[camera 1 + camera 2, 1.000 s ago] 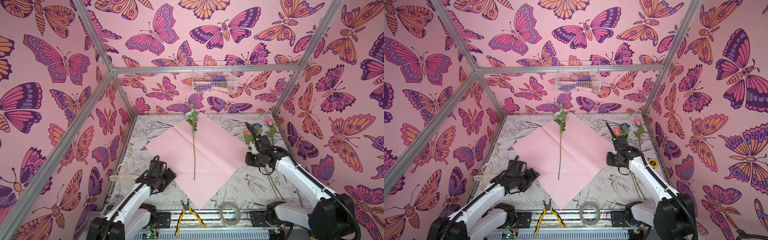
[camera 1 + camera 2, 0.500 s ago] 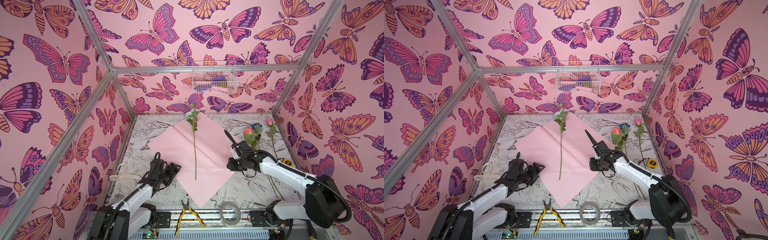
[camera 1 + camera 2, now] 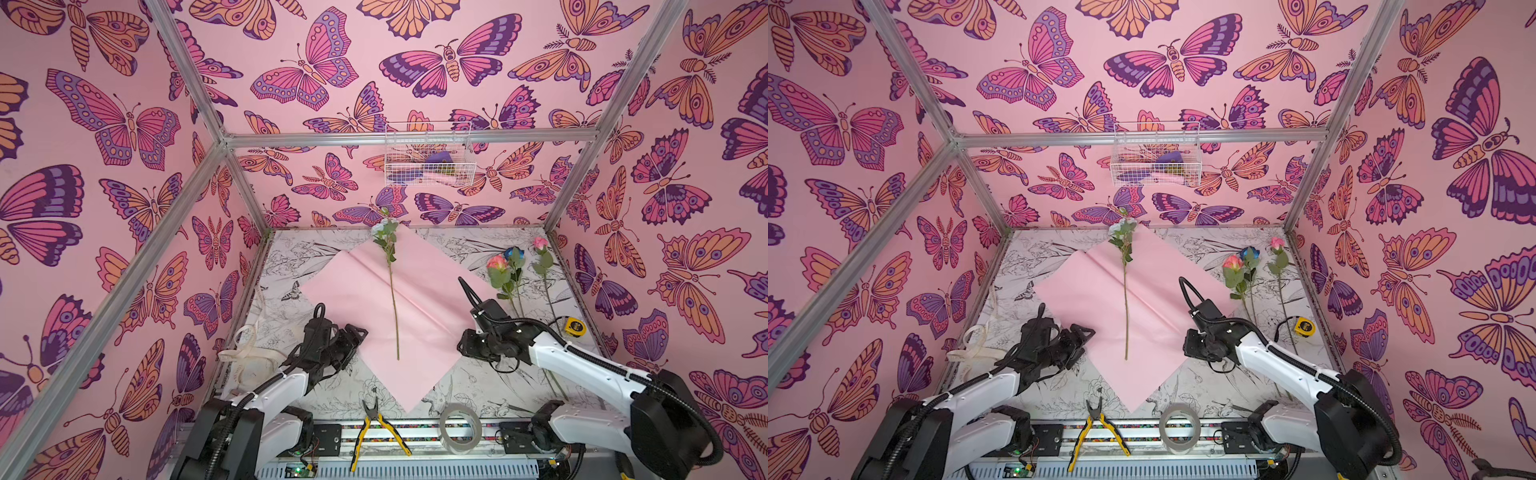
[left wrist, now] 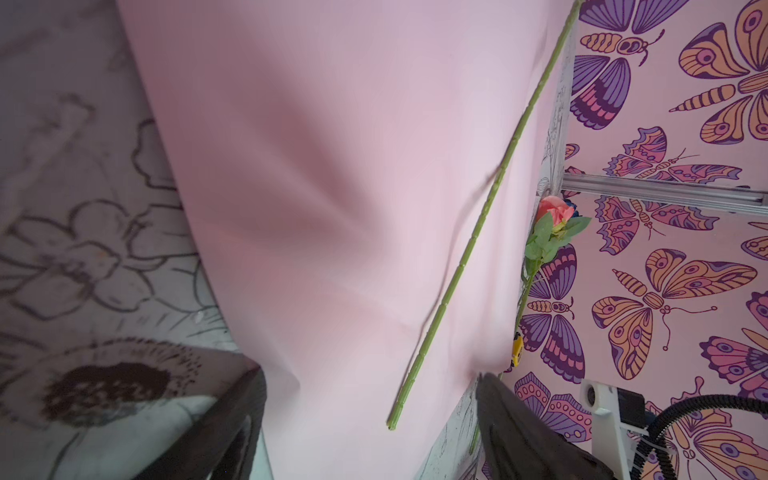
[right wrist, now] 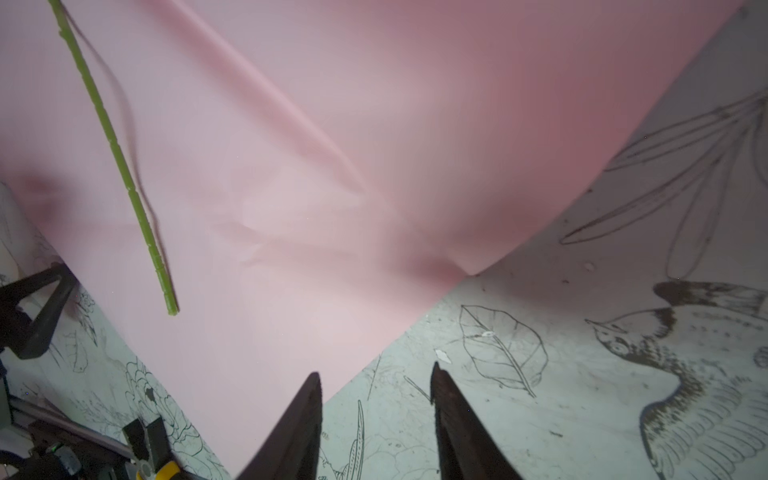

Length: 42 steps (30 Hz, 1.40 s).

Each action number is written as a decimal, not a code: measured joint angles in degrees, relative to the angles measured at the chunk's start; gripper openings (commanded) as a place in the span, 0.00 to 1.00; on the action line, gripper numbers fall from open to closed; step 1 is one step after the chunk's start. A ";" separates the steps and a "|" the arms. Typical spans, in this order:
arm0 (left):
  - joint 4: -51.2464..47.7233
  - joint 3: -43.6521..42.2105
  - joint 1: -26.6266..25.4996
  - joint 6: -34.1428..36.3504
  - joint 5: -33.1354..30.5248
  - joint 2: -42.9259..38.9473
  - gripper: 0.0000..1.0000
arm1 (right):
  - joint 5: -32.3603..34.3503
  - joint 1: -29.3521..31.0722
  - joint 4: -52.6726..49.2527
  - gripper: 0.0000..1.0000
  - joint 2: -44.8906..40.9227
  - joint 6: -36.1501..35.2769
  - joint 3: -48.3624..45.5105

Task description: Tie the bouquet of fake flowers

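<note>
One of four fake flowers, the white rose [image 3: 390,286], lies along the centre line of the pink wrapping sheet [image 3: 432,299], head twd its far corner. The sheet sits as a diamond mid-worktop [image 3: 291,266]. The coral rose [image 3: 496,262], blue rose [image 3: 513,252] & pink rose [image 3: 540,243] lie off the sheet by the right edge.

Step in hand (judged): adjusting the sheet round the white rose; no bouquet formed, nothing tied.

L gripper [image 4: 370,372] hovers at the sheet's near-left edge, jaws wide, empty. R gripper [image 5: 375,369] is over the sheet's near-right edge, jaws apart, empty.

Next move prob. calls for the R arm to pinch the sheet's near-right edge. Coral & blue lie close together.

Cream ribbon [image 3: 249,353] waits at the left edge. Pliers [image 3: 376,419] & tape roll [image 3: 459,424] are at the near edge. Tape measure [image 3: 575,326] lies near the stems.
</note>
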 measured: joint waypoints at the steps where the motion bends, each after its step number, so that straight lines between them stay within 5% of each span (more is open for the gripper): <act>1: 0.00 -0.04 0.00 -0.13 0.00 -0.07 0.82 | 0.70 -0.02 0.02 0.49 -0.68 0.90 -0.63; 10: 0.00 -0.13 -0.28 -0.39 -0.02 -0.15 0.81 | 4.26 -3.21 6.99 0.54 -1.25 3.76 -7.87; 18: -0.20 -0.15 -0.33 -0.63 -0.04 -0.35 0.81 | -0.13 -9.31 25.55 0.53 3.82 2.78 -12.13; 31: -0.37 -0.28 -1.25 -1.46 -0.44 -0.68 0.81 | -13.49 -9.51 43.25 0.43 7.67 4.02 -17.40; 38: -0.48 -0.66 -1.51 -2.34 -0.39 -1.40 0.82 | -16.70 -9.57 43.93 0.26 8.11 4.98 -18.29; 42: -2.67 -0.98 -1.84 -2.75 -0.44 -3.58 0.82 | -17.73 -10.03 44.06 0.26 8.17 6.34 -18.29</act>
